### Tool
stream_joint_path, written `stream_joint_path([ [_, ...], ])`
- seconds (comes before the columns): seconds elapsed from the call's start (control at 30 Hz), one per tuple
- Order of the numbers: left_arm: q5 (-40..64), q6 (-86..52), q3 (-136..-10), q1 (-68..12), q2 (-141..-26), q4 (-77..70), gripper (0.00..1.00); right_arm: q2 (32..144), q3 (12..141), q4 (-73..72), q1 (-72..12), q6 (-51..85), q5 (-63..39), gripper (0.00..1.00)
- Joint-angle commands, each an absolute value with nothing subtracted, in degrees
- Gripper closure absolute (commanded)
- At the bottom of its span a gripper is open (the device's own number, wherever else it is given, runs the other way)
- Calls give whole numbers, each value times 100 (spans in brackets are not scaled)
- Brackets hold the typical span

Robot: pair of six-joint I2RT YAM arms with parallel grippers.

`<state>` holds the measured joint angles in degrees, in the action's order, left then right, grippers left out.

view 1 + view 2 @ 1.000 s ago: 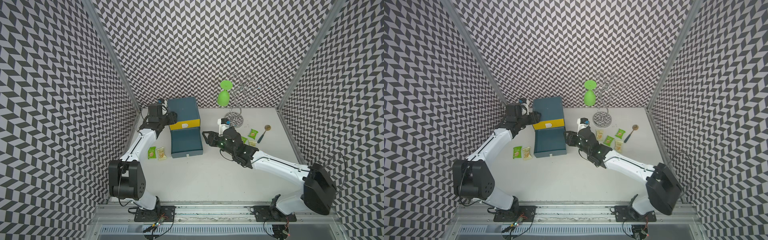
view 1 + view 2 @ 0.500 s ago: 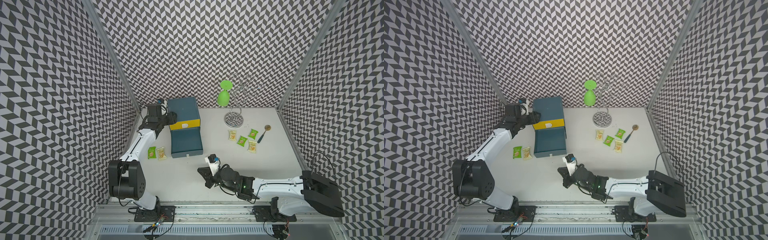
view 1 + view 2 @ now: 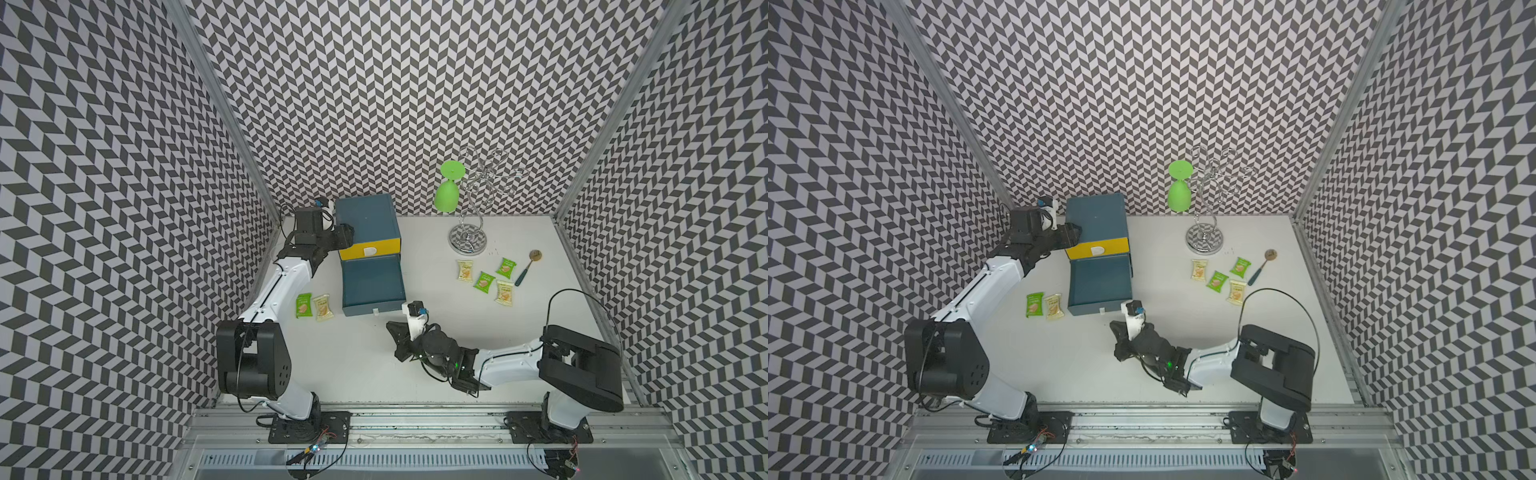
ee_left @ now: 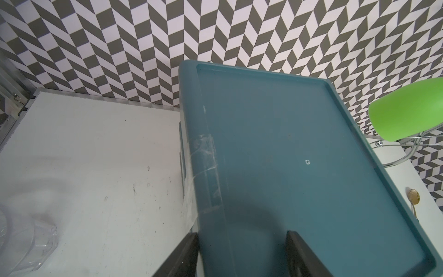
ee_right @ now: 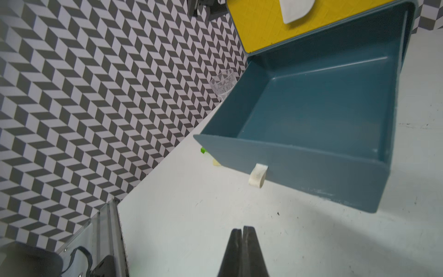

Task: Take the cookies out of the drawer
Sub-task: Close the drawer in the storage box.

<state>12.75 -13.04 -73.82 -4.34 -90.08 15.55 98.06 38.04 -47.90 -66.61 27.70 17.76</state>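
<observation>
The blue drawer (image 3: 372, 286) is pulled out under the yellow drawer front and its inside (image 5: 311, 108) is bare. Two cookies, green (image 3: 304, 305) and cream (image 3: 323, 307), lie on the table to its left. Several more cookies (image 3: 483, 281) lie at the right, near the rack. My right gripper (image 3: 390, 325) (image 5: 242, 229) is shut with nothing in it, low over the table just in front of the drawer's white handle (image 5: 257, 175). My left gripper (image 3: 347, 237) (image 4: 242, 236) is open; its jaws straddle the top left edge of the blue cabinet (image 4: 299, 156).
A green cup (image 3: 448, 195) hangs upside down on a metal rack (image 3: 468, 241) at the back right. A spoon (image 3: 525, 268) lies beside the right-hand packets. A clear glass (image 5: 224, 84) stands to the left of the cabinet, near my left arm.
My right arm has swung back from beside the drawer to the front of the table, and its gripper has closed, empty. The left arm has not moved.
</observation>
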Motion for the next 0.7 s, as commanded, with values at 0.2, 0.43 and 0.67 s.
stream_joint_path([
  [0.2, 1777, -1174, -7330, -531, -9217, 2241, 41, 10417, 4323, -5582, -6022, 3007, 1486, 100],
  [0.43, 1779, -1144, -7356, -535, -9207, 2272, 41, 10217, 4265, -5605, -5924, 2960, 1297, 100],
  [0.67, 1750, -1134, -7366, -535, -9272, 2294, 41, 9688, 3987, -5243, -6004, 2938, 952, 100],
])
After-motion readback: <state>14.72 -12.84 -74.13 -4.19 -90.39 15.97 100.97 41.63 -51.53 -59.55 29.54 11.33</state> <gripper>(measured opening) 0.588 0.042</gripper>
